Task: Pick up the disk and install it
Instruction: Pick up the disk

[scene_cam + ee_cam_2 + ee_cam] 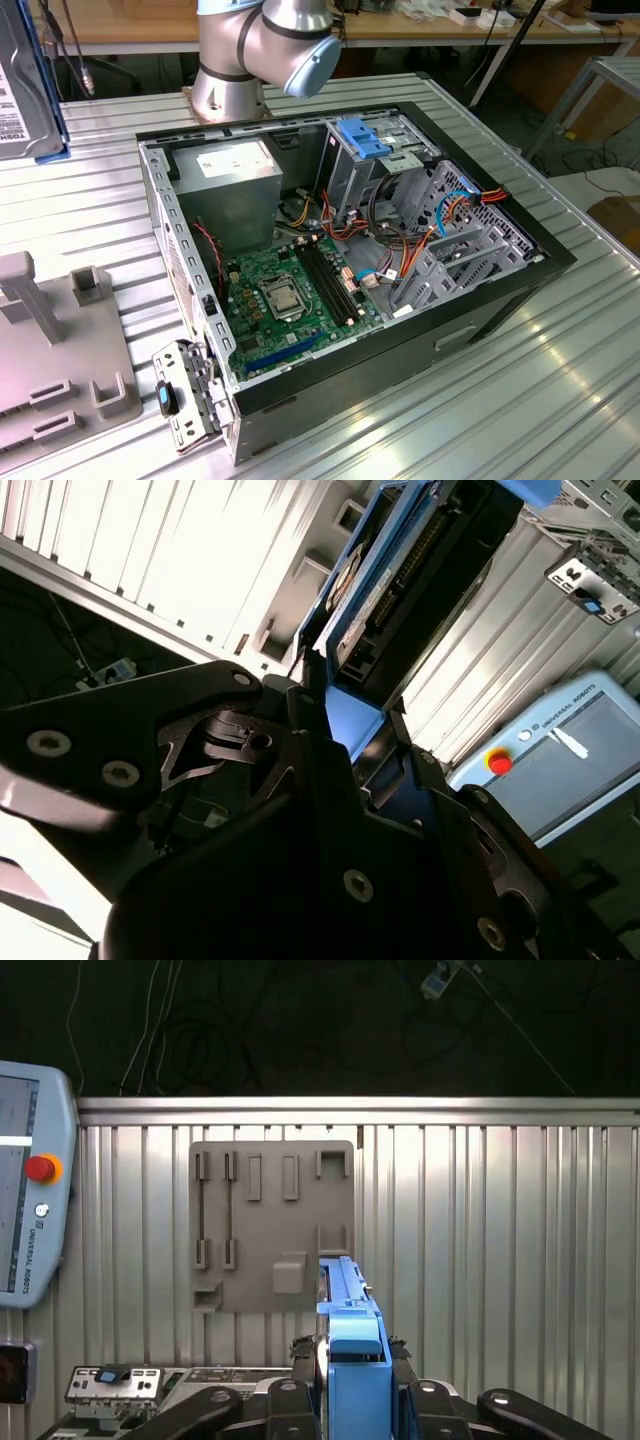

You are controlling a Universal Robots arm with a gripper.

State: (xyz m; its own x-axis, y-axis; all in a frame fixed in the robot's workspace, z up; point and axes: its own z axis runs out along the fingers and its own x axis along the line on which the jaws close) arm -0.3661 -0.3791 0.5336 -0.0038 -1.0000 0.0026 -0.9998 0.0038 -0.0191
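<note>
The disk [25,90] is a grey metal drive in a bright blue carrier, and it hangs in the air at the exterior view's far left, above the table. In the first wrist view my gripper [355,1365] is shut on the disk's [350,1310] blue end, which stands edge-on between the black fingers. The second wrist view shows the disk [395,575] reaching out from the gripper [352,730], connector side in view. Below it on the table lies a grey holder plate [270,1225] with empty slots.
The open computer case [545,255] lies on the ribbed metal table [560,400], with the motherboard [290,300], a power-supply box [225,175] and drive bays under a light-blue latch plate [362,138]. A teach pendant [30,1180] lies beside the holder plate. The arm's base [240,60] stands behind the case.
</note>
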